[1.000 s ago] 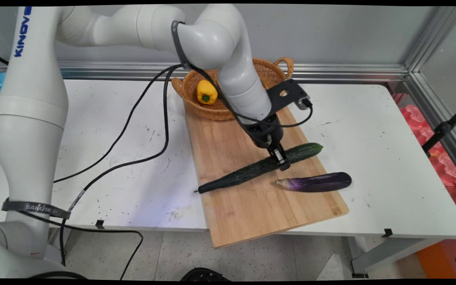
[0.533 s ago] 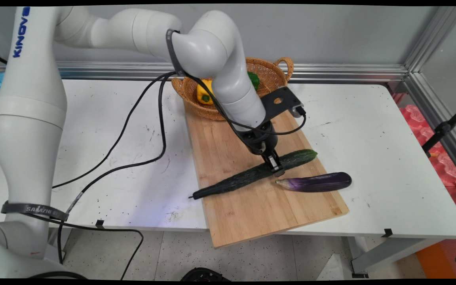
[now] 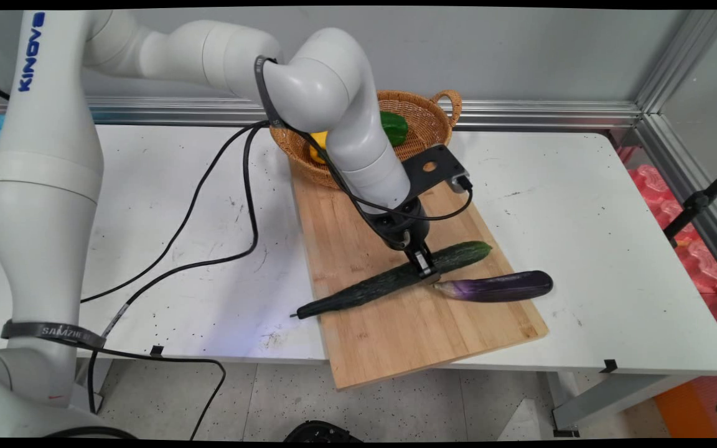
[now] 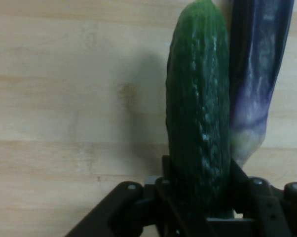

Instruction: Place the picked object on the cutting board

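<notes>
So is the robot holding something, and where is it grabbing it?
Yes, the gripper holds the cucumber around its body, nearer the thick end.

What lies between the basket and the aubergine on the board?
The cucumber, clamped in the gripper, crosses that stretch of board in the main view.

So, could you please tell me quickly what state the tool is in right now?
Tool: closed on the cucumber, over the wooden board, beside the eggplant.

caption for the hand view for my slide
Hand shut on a cucumber above a wooden board, eggplant alongside.
</notes>
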Tool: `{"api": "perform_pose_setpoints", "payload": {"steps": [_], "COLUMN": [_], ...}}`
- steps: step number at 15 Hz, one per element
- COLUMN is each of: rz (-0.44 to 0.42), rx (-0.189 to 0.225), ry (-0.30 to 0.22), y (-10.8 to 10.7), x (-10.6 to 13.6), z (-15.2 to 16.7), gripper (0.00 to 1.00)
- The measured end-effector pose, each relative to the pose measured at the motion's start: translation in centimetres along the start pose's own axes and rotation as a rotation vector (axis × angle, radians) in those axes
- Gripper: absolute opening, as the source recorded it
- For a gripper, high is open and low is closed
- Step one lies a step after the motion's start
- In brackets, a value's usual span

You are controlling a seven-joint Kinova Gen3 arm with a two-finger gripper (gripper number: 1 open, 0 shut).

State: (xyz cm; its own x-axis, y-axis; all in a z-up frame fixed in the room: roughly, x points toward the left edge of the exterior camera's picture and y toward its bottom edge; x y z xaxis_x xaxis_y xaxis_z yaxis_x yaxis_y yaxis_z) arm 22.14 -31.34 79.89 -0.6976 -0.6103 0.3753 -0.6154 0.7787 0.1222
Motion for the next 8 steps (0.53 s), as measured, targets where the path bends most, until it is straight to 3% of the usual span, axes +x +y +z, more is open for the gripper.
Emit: {"api": "perform_pose_setpoints", "payload": {"steps": [1, 2, 8], "rz": [0.001, 0.003, 0.018], "rx": [-0.002, -0.003, -0.015], "ry": [0.0, 0.001, 0.022], "y": [0.01, 0.02, 0.16], "x": [-0.09, -0.13, 0.02], "z": [0.06, 0.1, 0.09], "gripper": [0.0, 1.0, 1.0]}}
